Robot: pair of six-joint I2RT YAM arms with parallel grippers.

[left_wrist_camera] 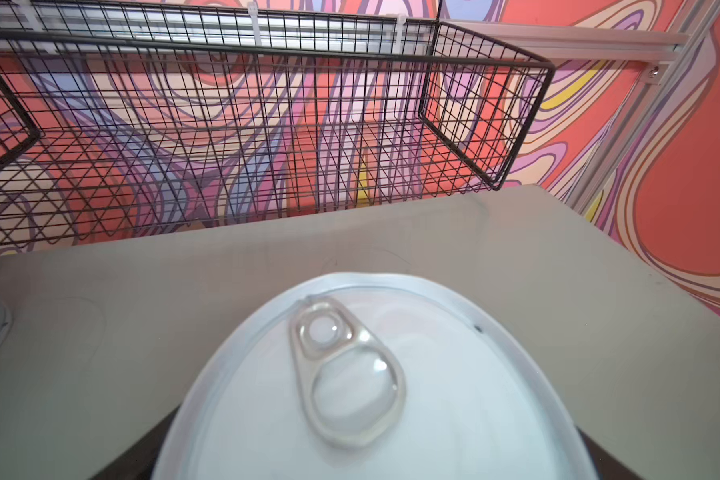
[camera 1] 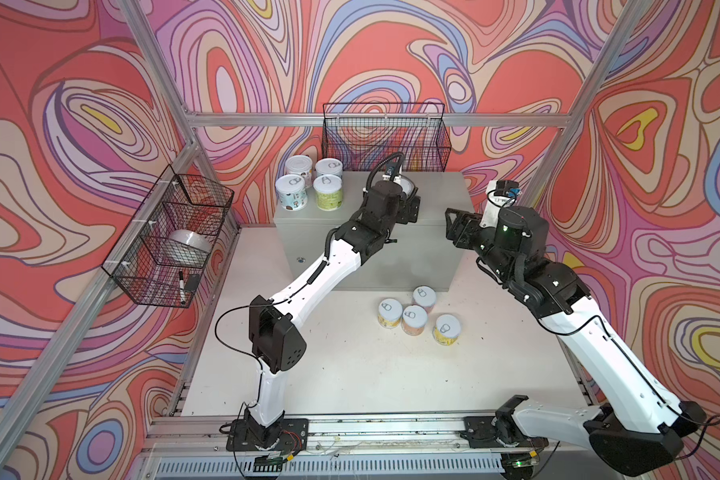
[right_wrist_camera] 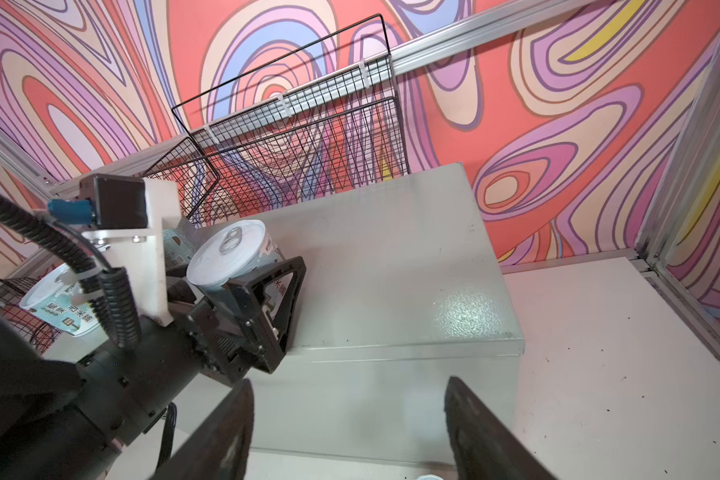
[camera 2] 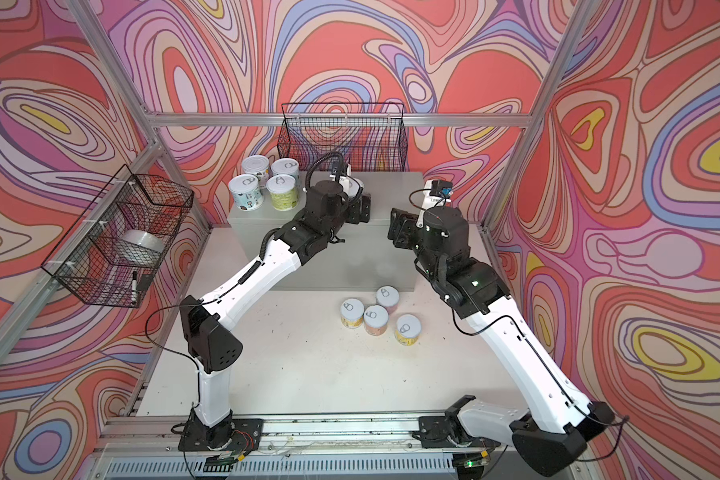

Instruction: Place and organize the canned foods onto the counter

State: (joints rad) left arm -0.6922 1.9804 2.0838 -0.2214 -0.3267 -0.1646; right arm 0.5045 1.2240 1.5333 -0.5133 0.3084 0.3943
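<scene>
- The left pincer reaches over the grey surface, one jaw on either side of a blue can near the middle of the front edge.
- The can's base is hidden by the pincer, and I cannot tell whether the jaws press its sides or stand just off them.
- The right pincer hangs near the front right edge of the grey surface, jaws well apart, nothing between them.
- Four corner cans stand upright in a tight square at the back left of the grey surface.
- Four loose cans stand clustered on the white surface, just in front of the grey one.
</scene>
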